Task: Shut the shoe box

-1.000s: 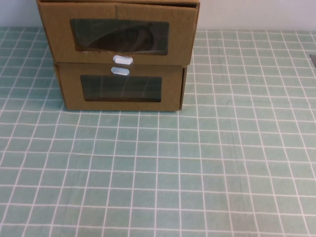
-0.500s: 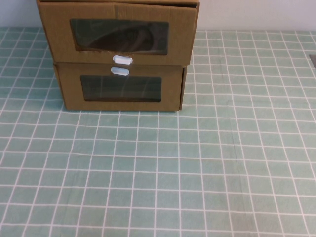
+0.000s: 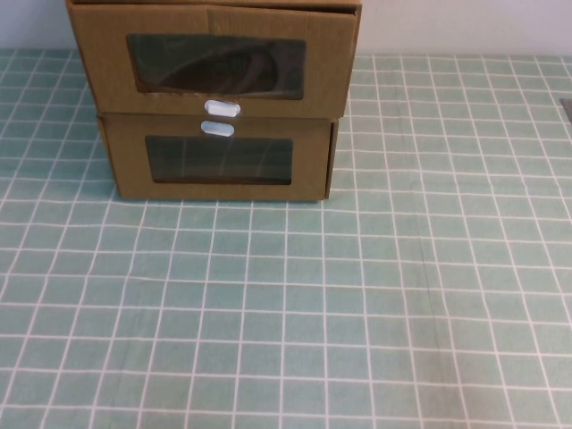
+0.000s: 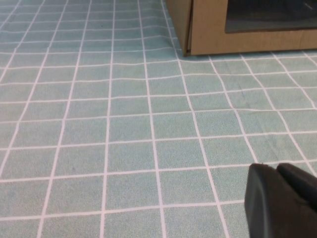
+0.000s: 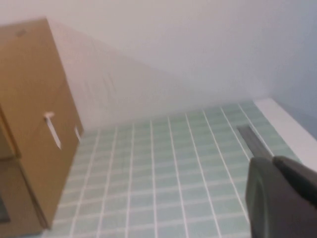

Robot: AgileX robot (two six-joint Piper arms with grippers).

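Observation:
The shoe box (image 3: 214, 63) is the upper, wider cardboard box at the back left of the high view, with a dark window and a white tab (image 3: 222, 108) below it. Its front stands slightly forward of the narrower box (image 3: 219, 159) under it, whose tab (image 3: 217, 129) is above its window. Neither gripper shows in the high view. My left gripper (image 4: 275, 168) is shut and empty, low over the cloth, well short of the lower box (image 4: 208, 29). My right gripper (image 5: 271, 161) is shut and empty, off to the side of the cardboard stack (image 5: 34, 99).
A green cloth with a white grid (image 3: 357, 295) covers the table. A pale wall (image 5: 173, 44) runs behind the boxes. A dark strip (image 5: 252, 141) lies at the cloth's far right edge, also seen in the high view (image 3: 567, 109).

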